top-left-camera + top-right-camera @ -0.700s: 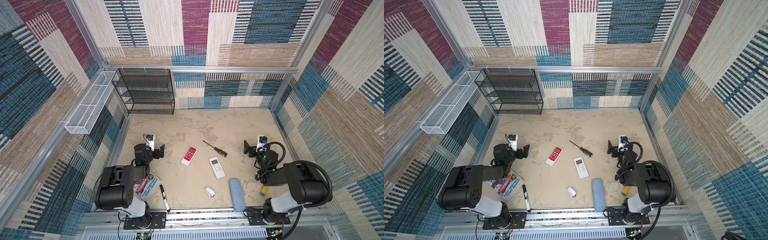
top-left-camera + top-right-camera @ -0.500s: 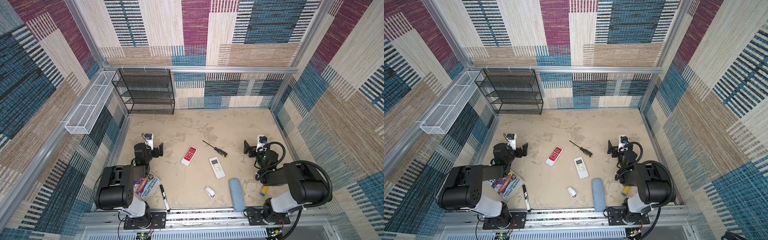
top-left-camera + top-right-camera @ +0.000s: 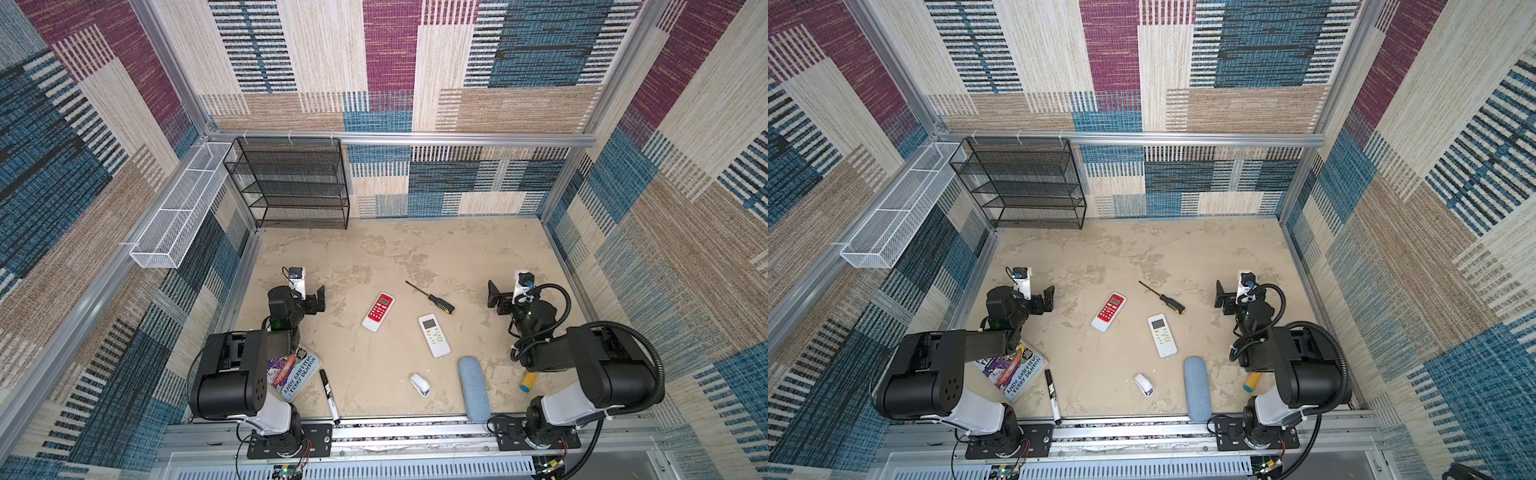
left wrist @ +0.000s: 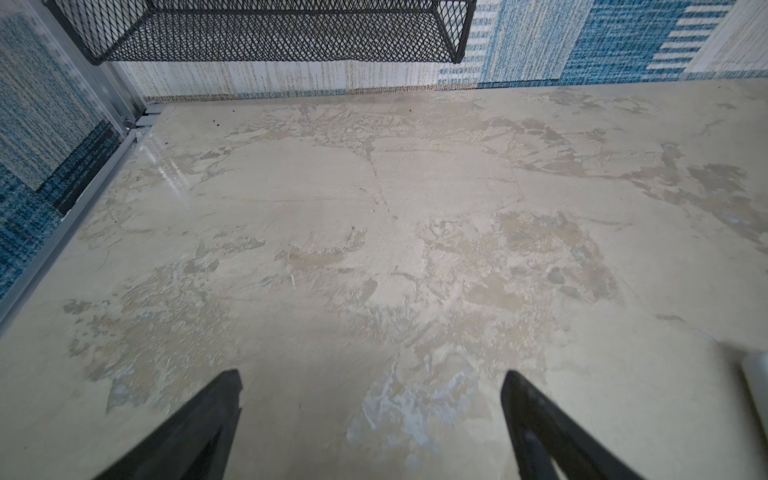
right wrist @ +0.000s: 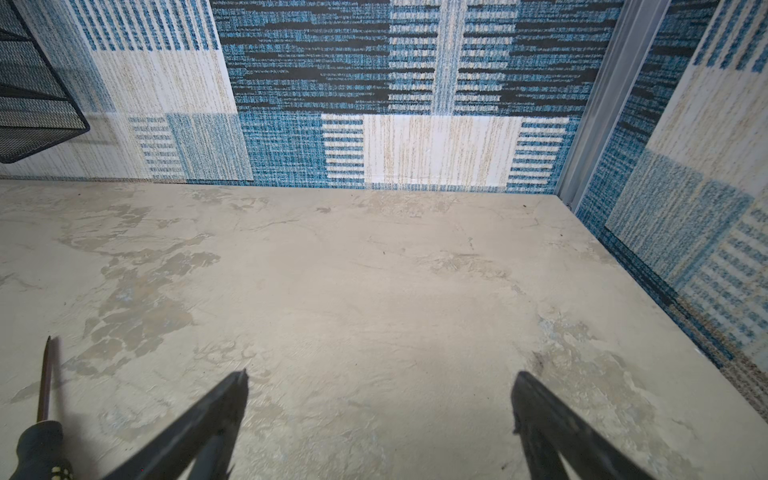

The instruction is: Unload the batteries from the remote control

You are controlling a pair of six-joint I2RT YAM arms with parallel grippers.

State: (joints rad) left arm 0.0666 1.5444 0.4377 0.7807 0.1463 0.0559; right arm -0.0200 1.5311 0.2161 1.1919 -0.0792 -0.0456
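You're starting: left gripper (image 4: 370, 382), right gripper (image 5: 380, 382) both spread, empty. Red remote (image 3: 378, 311), white remote (image 3: 434, 336) lying face-up, batteries hidden; likely next, you're flipping one, opening cover.

The red remote (image 3: 377, 311) has white buttons and rim; the white remote (image 3: 434, 335) a greyish screen. The tabletop (image 3: 457, 249) is mottled beige, the screwdriver (image 3: 442, 305) handle black with yellow stripes, the mesh shelf (image 3: 291, 187) black.

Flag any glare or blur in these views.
Left wrist: a glare streak on the table; a white object at the frame edge is blurred. Right wrist: the side wall goes soft. Both top views: evenly lit, sharp.
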